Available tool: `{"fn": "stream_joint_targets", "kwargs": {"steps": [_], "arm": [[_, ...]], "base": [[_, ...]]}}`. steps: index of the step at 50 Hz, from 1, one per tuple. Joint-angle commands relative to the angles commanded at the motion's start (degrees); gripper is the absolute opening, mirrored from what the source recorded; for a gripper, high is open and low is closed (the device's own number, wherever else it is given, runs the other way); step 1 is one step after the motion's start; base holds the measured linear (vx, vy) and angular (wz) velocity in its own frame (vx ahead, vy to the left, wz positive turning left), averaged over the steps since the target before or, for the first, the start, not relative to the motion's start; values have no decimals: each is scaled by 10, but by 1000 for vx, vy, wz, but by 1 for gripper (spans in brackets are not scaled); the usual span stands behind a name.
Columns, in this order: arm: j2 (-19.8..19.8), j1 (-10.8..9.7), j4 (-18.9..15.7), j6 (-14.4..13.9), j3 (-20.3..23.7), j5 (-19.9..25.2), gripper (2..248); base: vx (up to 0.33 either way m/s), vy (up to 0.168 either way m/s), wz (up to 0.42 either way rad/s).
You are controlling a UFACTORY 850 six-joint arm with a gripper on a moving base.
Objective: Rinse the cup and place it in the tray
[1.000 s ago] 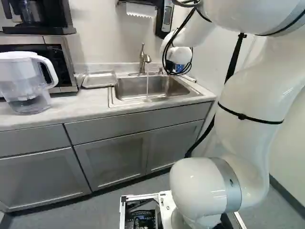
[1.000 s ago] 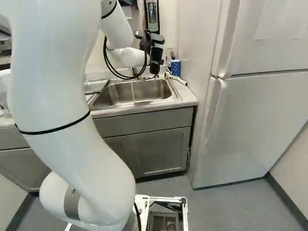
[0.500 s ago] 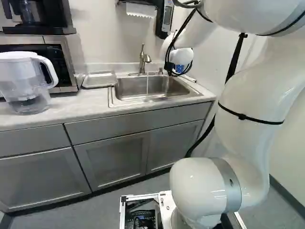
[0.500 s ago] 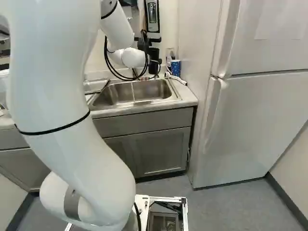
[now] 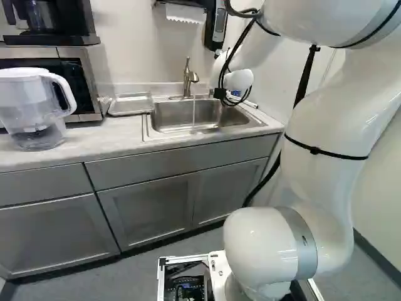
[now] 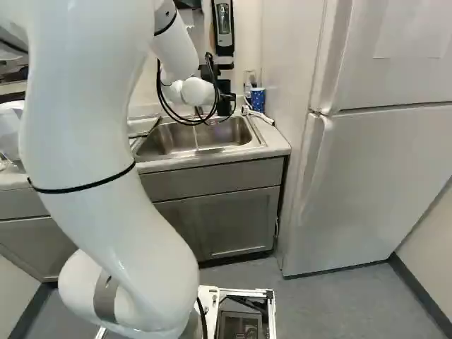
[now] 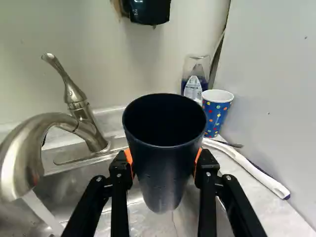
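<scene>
My gripper (image 6: 224,104) is over the back right of the sink (image 6: 212,134) in the right base view. In the wrist view, the gripper (image 7: 164,163) is shut on a dark blue cup (image 7: 163,182), orange pads against both sides. The cup's mouth is up, and drops cling to its wall. Beside the cup, water (image 7: 43,211) runs from the faucet (image 7: 64,123) into the sink, with the stream apart from the cup. The metal tray (image 5: 130,104) lies on the counter left of the sink in the left base view.
A dotted paper cup (image 7: 216,112), a soap bottle (image 7: 193,86) and a white-handled brush (image 7: 247,165) are in the corner behind the sink. A pitcher (image 5: 31,106) and a microwave (image 5: 88,81) stand left of the tray. The fridge (image 6: 374,176) rises at the right.
The arm's wrist has come down slightly and a little nearer, bringing the held cup along. In the left base view the paper cup is still partly hidden behind it. The base has not moved.
</scene>
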Motion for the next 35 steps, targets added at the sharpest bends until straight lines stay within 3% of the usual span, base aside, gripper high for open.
{"fn": "stream_joint_targets", "kwargs": {"steps": [35], "arm": [[-18,5,0,0,24,17,125]], "base": [[0,0,0]]}}
